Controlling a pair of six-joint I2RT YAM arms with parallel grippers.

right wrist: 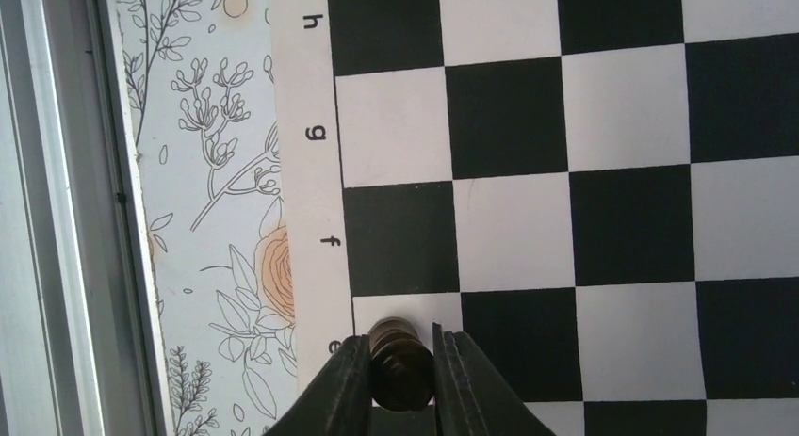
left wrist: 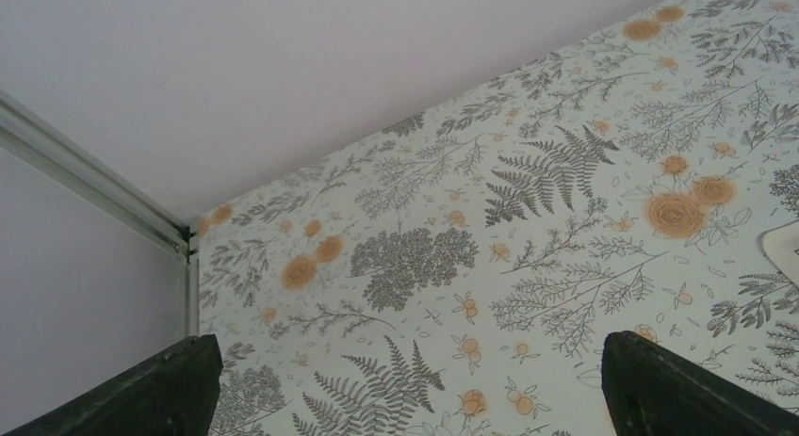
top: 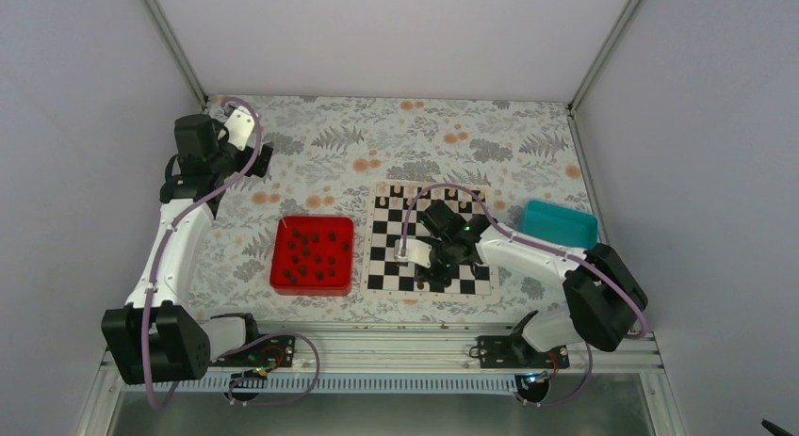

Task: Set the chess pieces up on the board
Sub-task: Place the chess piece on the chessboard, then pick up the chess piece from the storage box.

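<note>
**Q:** What is the setting?

**A:** A table covered by a pale cloth [top: 311, 168] printed with grey ferns and orange flowers, boxed in by plain white walls. Two robot arms are bolted at its near edge.

**Q:** How is the right arm posed?

**A:** The right arm [top: 537, 255] folds at its elbow by the near right corner. It reaches left across the near half of the board [top: 386, 238], wrist tipped downward. In the wrist view, the right gripper [right wrist: 402, 342] is clamped on one chess piece [right wrist: 400, 365], a dark finger pressed to each side.

**Q:** What does that piece look like, and where is it?

**A:** It is small, dark brown and ridged, seen from above. It sits over a cream square in the row lettered "e", just beside the board's cream border. Whether it touches the board or hangs above it, I cannot tell.

**Q:** And the other pieces?

**A:** More dark chess pieces [top: 316, 250] lie scattered in a red tray [top: 280, 266] just left of the board. A teal tray [top: 561, 224] sits to the board's right.

**Q:** The left arm?

**A:** The left arm [top: 174, 248] stretches up the left side, well apart from the board, to the far left corner. The left gripper [left wrist: 415, 389] has its fingers spread wide with nothing between them, above bare cloth.
</note>
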